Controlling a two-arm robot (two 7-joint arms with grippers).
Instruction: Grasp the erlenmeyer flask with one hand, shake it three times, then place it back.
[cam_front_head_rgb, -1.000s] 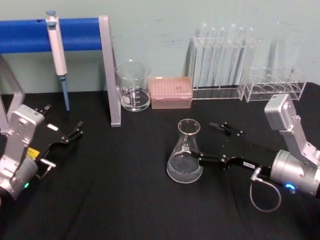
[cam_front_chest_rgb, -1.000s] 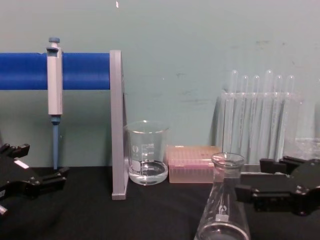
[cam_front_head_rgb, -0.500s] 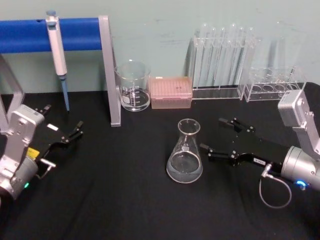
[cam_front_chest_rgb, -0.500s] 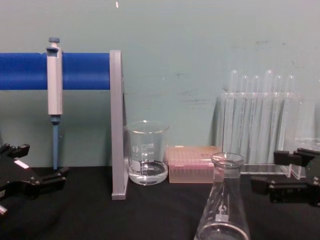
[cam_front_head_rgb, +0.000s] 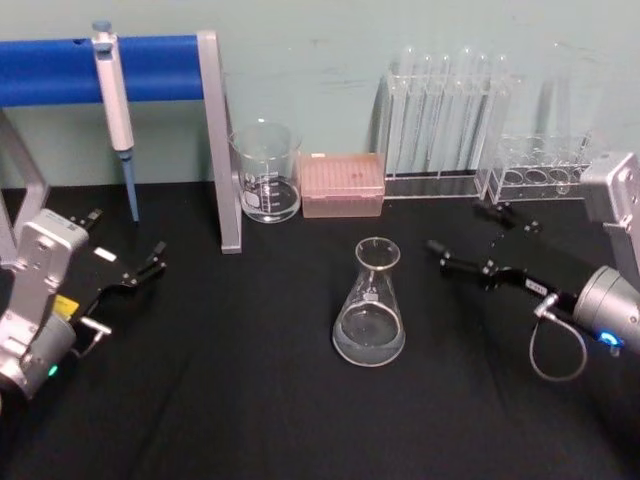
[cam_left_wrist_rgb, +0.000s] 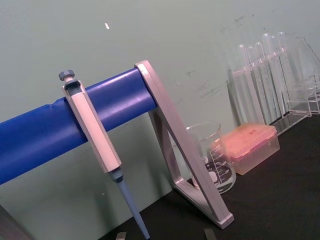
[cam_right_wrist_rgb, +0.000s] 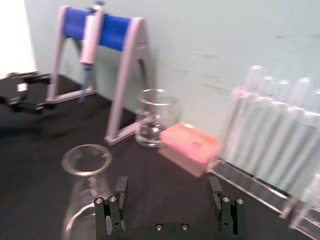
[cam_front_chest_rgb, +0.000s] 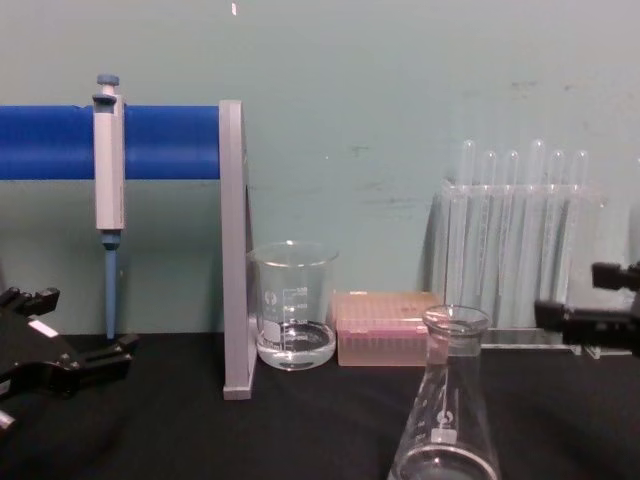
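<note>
Flask (cam_front_head_rgb: 369, 315) stands upright on the black table (cam_front_head_rgb: 250, 400), free of my right gripper (cam_front_head_rgb: 478, 242), whose fingers are spread apart well to its right; I judge it set down, left gripper (cam_front_head_rgb: 125, 255) parked open at far left.

Black table cover (cam_front_head_rgb: 250, 400). Pale green wall (cam_front_chest_rgb: 400, 80). Stand bar (cam_front_head_rgb: 60, 68) bright blue, on grey legs. Pipette (cam_front_head_rgb: 115, 95) grey-white, blue cap and tip. Tip box (cam_front_head_rgb: 342, 185) pink. Erlenmeyer flask (cam_front_head_rgb: 370, 305) clear, small white label. Beaker (cam_front_head_rgb: 267, 172) clear, white printed graduations. Both grippers black: left (cam_front_head_rgb: 125, 255), right (cam_front_head_rgb: 478, 240).
</note>
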